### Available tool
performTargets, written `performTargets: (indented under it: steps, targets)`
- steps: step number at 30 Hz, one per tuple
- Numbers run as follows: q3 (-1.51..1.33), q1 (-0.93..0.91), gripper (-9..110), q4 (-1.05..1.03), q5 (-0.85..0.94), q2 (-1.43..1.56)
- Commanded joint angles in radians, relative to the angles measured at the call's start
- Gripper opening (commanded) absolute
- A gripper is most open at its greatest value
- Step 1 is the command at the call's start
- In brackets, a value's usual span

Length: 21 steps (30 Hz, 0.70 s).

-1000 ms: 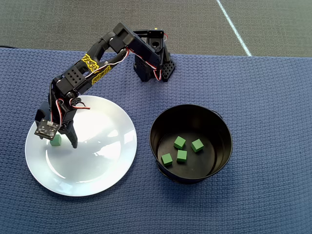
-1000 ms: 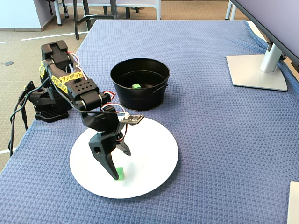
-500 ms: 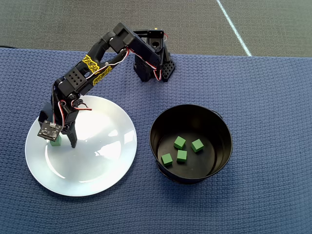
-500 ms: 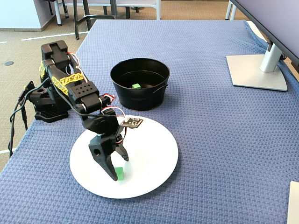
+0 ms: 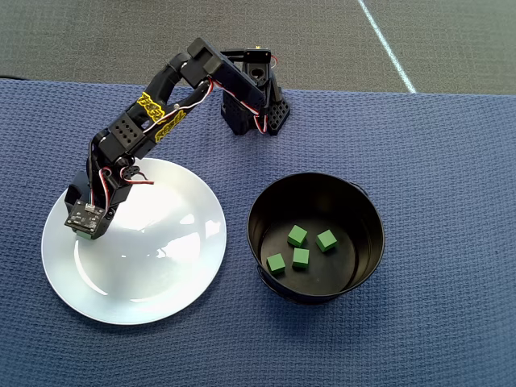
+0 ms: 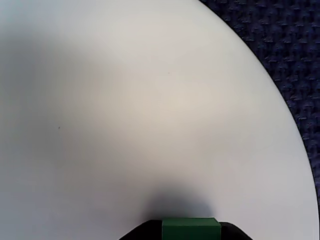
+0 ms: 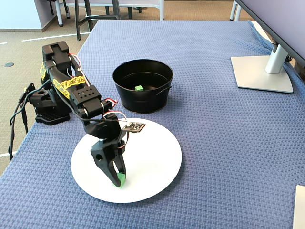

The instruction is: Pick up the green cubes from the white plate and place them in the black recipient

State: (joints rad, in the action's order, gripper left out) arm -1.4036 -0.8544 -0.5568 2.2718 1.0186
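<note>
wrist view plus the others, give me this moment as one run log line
hand: shut on small green cube | on glossy round white plate | four cubes in black metal pot

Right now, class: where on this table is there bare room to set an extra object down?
Free: blue cloth right of the black pot. Crowded: plate, where the gripper grips a cube.
</note>
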Motion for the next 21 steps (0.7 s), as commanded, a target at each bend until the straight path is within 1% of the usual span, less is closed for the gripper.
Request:
performTargets:
  steps: [1,3,7,10,13,16,20,21]
  targets:
    - [-0.002,0.011,0,0.043,0.051,0.015]
    - [-0.002,0.011,0,0.043,0.041,0.014]
    - [0.025,0.034,0,-0.003,-0.063,0.063]
    - [0.089,0.061,0,-0.080,-0.152,0.126]
    - [0.178,0.092,0,-0.202,-0.239,0.195]
    - [0.198,0.130,0,-0.244,-0.362,0.279]
    - [0.124,0.192,0,-0.198,-0.598,0.413]
    - [0.084,0.206,0,-0.190,-0.634,0.453]
